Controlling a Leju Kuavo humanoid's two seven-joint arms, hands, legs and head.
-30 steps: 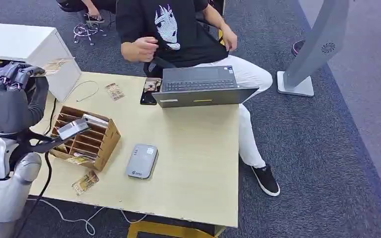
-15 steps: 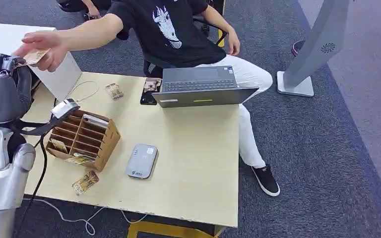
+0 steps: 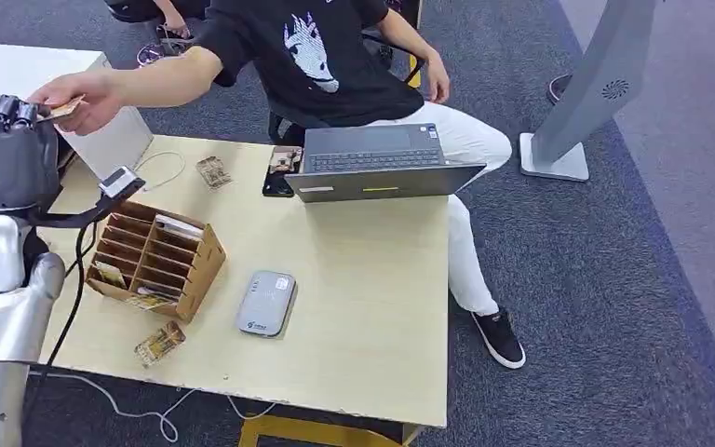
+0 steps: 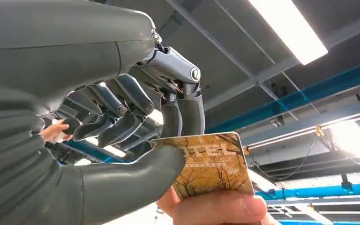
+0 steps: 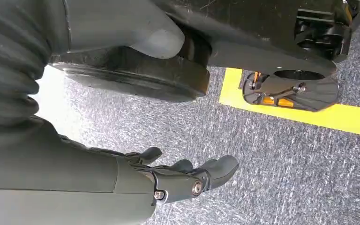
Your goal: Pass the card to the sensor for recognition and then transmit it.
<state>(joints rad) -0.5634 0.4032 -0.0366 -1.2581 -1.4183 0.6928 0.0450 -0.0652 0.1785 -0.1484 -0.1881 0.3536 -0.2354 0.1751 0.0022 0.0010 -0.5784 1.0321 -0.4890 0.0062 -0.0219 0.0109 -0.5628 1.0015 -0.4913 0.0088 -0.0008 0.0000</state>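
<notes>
My left hand (image 3: 7,154) is raised at the far left of the table, and its thumb and fingers pinch a golden-brown card (image 3: 61,109). A person's hand (image 3: 86,97) reaches across and grips the same card. In the left wrist view the card (image 4: 211,164) sits between my thumb and fingers (image 4: 136,117), with the person's fingers (image 4: 215,208) on its other edge. The grey sensor pad (image 3: 266,303) lies on the table (image 3: 363,279) in front. My right hand (image 5: 183,180) hangs over the carpet with its fingers loose and holds nothing.
A wooden card rack (image 3: 154,256) stands left of the sensor. Loose cards lie near the front edge (image 3: 160,343) and farther back (image 3: 214,171). An open laptop (image 3: 377,163) sits at the far edge before the seated person. A white box (image 3: 47,88) stands at the left.
My left hand has lifted and swung toward the far left with the card. The person's arm stretched out from the chest and took hold of the card.
</notes>
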